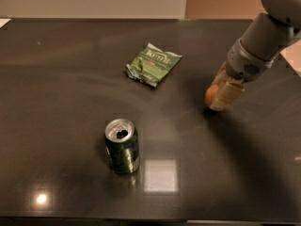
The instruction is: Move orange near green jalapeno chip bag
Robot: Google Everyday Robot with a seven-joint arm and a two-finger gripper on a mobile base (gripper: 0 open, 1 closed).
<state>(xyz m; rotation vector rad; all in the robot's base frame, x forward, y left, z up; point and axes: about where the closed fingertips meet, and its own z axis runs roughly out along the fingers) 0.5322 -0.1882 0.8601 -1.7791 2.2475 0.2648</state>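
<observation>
Hand (218, 95) at round matte orange (210, 94)

One orange (210, 94) (at gripper (219, 94)), one bag (153, 64), one can (122, 146).

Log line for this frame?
gripper: at orange, camera-right on table | green jalapeno chip bag: apart from orange, camera-left | can: upright, near edge | task: not done

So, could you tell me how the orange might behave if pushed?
Being round, the orange would probably roll on the glossy table rather than slide. It looks firm, so it likely won't squash. The claw is at the orange, by the table's right side.
</observation>
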